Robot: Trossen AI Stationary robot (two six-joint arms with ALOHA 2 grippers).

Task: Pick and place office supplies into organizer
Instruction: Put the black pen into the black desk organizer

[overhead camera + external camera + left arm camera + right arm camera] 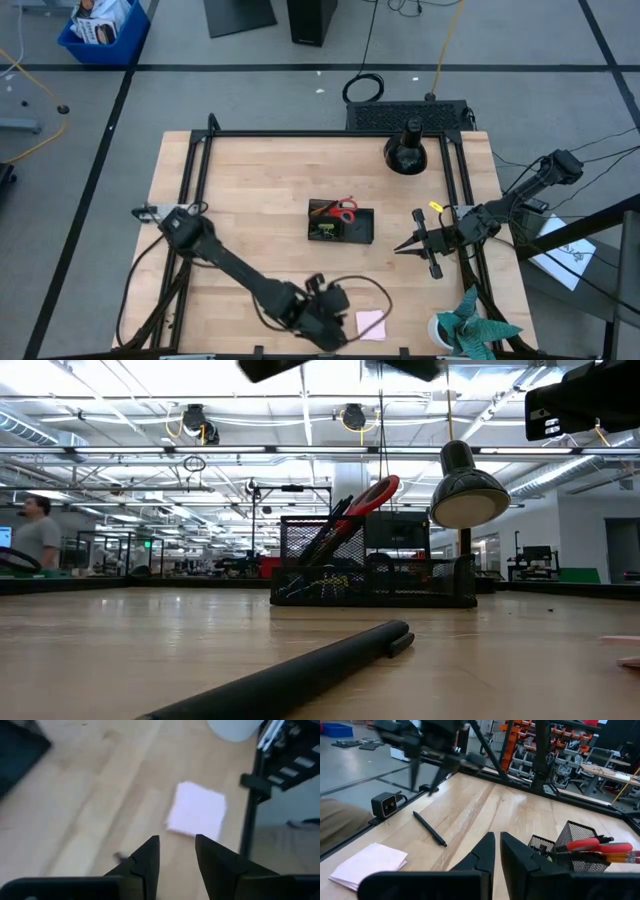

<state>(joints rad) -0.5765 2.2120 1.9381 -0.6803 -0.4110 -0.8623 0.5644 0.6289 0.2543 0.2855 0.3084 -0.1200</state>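
Pink square sticky-note pad (371, 323) lies flat on the wooden table (250, 190) near its front edge, well apart from the black mesh organizer (341, 222) at centre. The left gripper (177, 851) hovers just short of the pad, jaws parted and empty. Risk: the thin pad may slide or fan its sheets if the fingers close from above. The right gripper (497, 849) waits beside the organizer, jaws clenched on nothing. A black pen (429, 828) also remains loose.
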